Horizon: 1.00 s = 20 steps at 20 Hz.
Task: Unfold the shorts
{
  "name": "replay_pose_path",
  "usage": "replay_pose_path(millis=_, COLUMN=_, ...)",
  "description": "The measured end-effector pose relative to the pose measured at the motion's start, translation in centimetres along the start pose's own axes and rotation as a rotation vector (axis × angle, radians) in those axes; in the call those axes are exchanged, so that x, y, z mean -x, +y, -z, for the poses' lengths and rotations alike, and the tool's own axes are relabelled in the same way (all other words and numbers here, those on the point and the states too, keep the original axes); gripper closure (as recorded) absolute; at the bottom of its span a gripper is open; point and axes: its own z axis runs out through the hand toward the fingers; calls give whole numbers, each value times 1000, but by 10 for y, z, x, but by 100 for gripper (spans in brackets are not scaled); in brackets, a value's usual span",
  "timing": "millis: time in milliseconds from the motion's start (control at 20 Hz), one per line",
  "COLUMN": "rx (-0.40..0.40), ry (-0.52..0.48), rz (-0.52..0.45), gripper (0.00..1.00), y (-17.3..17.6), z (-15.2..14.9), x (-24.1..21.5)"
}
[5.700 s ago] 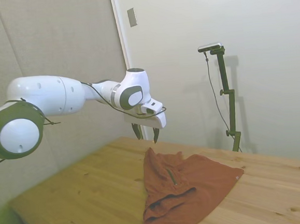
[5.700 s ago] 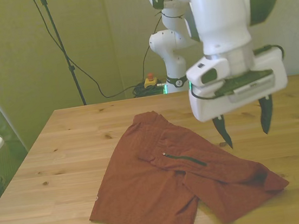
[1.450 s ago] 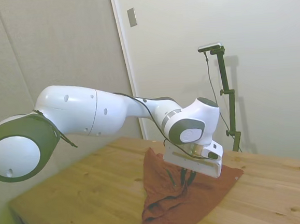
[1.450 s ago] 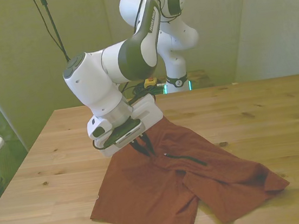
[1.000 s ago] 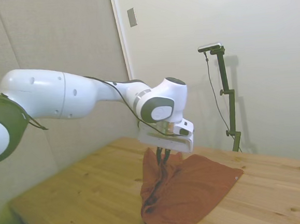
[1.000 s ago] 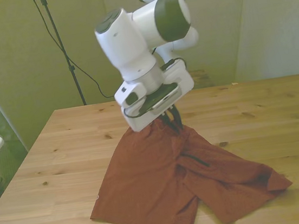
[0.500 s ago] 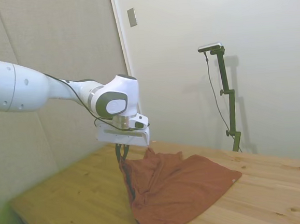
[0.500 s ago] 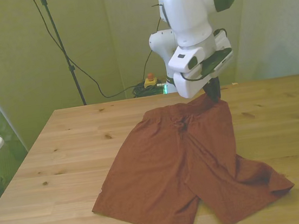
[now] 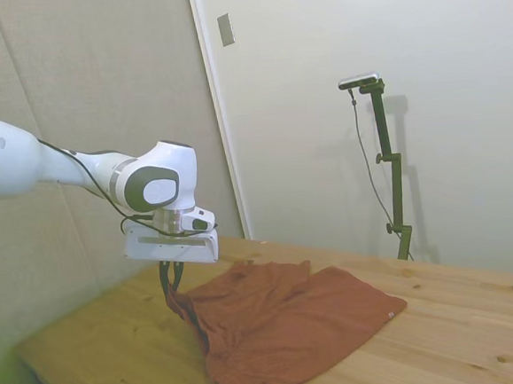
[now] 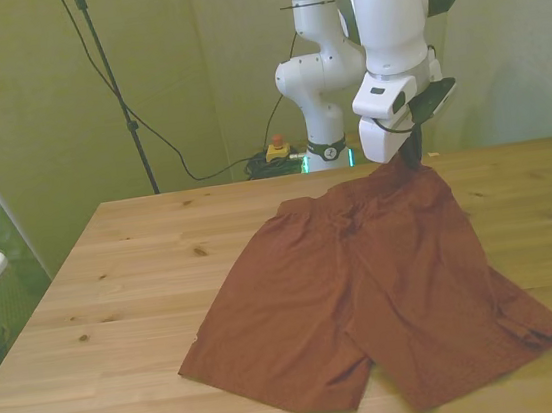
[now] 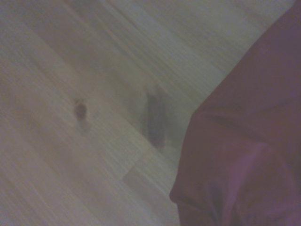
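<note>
Rust-red shorts [image 10: 366, 286] lie spread across the wooden table [image 10: 115, 287], both legs toward the front view's near edge. One waistband corner is lifted off the wood, pinched between the closed fingers of the gripper [image 10: 409, 158], at the front view's right.

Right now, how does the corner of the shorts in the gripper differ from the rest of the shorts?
The pinched corner is lifted off the table by the gripper; the rest of the shorts lies on the wood. The corner is drawn up into a peak; the rest is spread fairly flat, both legs showing. Both are the same rust-red cloth.
</note>
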Motion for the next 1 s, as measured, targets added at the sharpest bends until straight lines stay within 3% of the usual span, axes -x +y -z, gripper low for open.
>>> replay_pose_path(millis=200, rx=35, ry=-49, rz=4, gripper=100, y=5, z=-15, x=5)
replay_pose_path(millis=250, rx=40, ry=-56, rz=0, gripper=0, y=6, z=-17, x=4)
replay_pose_path(millis=1000, rx=74, ry=-101, rz=-32, gripper=0, y=9, z=-33, x=0)
